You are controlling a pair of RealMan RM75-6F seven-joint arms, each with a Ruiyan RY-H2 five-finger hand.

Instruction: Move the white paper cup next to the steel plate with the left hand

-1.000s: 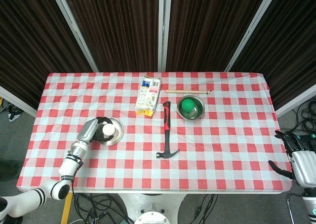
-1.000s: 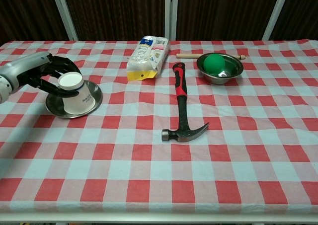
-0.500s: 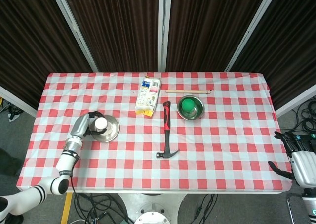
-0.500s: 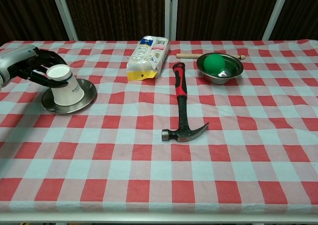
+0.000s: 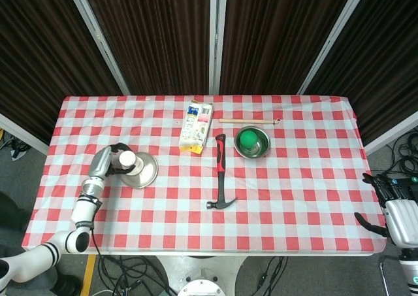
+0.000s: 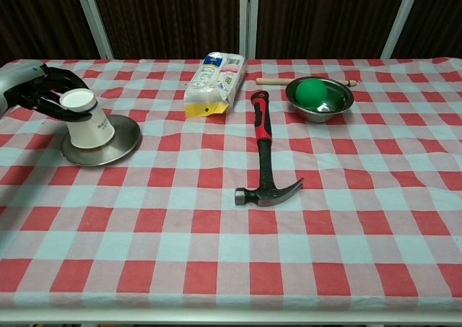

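The left robot hand (image 6: 40,89) sits at the far left of the tabletop (image 6: 346,219) with its dark fingers wrapped round the white paper cup (image 6: 86,121), which is upside down and tilted, its wide mouth resting on the left part of the steel plate (image 6: 119,141); from the head view the cup (image 5: 128,161) sits over the plate's left edge (image 5: 145,172). Nothing's crowding it on that side, just red and white checked cloth around the plate. Further along toward the middle there's a snack packet (image 6: 211,81) lying flat, then a hammer (image 6: 264,154) with a red and black handle, head pointing at the near edge. Past that is a steel bowl (image 6: 319,99) with a green ball (image 6: 312,92) in it, and a wooden stick (image 6: 278,81) just behind the bowl. The right robot hand (image 5: 392,201) hangs off the tabletop's right edge, fingers spread, holding nothing. Compared with a second ago, the cup and the hand holding it have slid left across the plate, from roughly its middle to its left rim, and the cup leans a bit more now.
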